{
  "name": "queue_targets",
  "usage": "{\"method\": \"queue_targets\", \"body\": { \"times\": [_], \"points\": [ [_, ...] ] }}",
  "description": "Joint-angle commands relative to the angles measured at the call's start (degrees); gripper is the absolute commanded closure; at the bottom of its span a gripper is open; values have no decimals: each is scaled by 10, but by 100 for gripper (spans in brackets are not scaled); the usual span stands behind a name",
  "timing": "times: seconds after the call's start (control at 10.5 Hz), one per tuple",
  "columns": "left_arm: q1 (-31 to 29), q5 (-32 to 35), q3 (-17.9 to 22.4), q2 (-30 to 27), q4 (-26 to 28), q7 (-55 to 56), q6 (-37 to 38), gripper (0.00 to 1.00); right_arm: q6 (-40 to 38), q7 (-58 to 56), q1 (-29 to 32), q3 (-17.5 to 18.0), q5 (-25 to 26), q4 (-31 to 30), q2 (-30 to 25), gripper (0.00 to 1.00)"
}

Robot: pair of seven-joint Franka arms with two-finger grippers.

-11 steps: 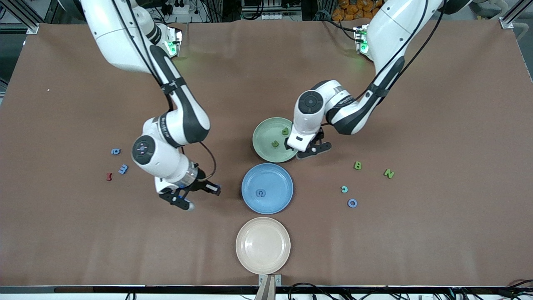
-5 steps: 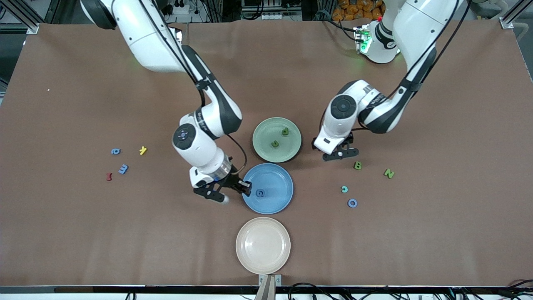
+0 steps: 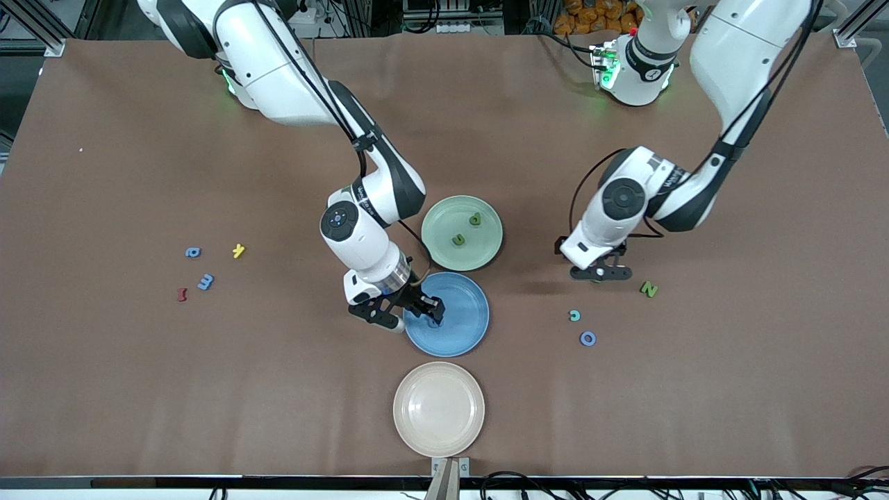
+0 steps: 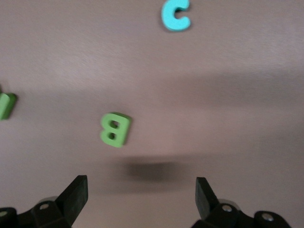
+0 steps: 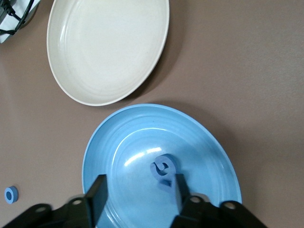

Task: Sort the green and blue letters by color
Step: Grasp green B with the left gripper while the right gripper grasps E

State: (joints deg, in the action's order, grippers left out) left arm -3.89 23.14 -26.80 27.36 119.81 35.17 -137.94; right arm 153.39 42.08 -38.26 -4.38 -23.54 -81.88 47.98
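Hovering over the blue plate (image 3: 464, 332), the right gripper (image 3: 406, 314) has its fingers apart around empty air, the blue G (image 5: 163, 170) lying in the plate just past the tips. The left gripper (image 3: 601, 273) hangs spread and empty over the green B (image 4: 115, 129) on the bare table toward the left arm's end. That B looks light, stiff and chunky; my guess is a pinch across its flat sides holds best. Near it lie a green N (image 3: 649, 289), a teal C (image 3: 574, 315) and a blue ring letter (image 3: 587, 338), none blocking. The green plate (image 3: 444, 243) carries two green letters (image 3: 458, 239); a cream plate (image 3: 438, 409) sits nearest the camera.
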Motion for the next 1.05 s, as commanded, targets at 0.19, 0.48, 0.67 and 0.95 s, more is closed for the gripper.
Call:
{"method": "queue_targets", "body": {
  "times": [0.19,0.48,0.67,0.95],
  "points": [
    [-65,2,-29,19,-1,-166,-19,0,-58,3,13,-20,17,13,-4,0],
    [-80,10,-26,38,1,-211,-59,0,-134,-44,62,-29,35,12,-29,0],
    [-92,11,-26,41,0,-229,-62,0,-184,-91,107,-34,35,11,-46,0],
    [-90,10,-25,50,-5,-219,-64,0,-222,-146,189,-37,36,-29,-86,0]
  ]
}}
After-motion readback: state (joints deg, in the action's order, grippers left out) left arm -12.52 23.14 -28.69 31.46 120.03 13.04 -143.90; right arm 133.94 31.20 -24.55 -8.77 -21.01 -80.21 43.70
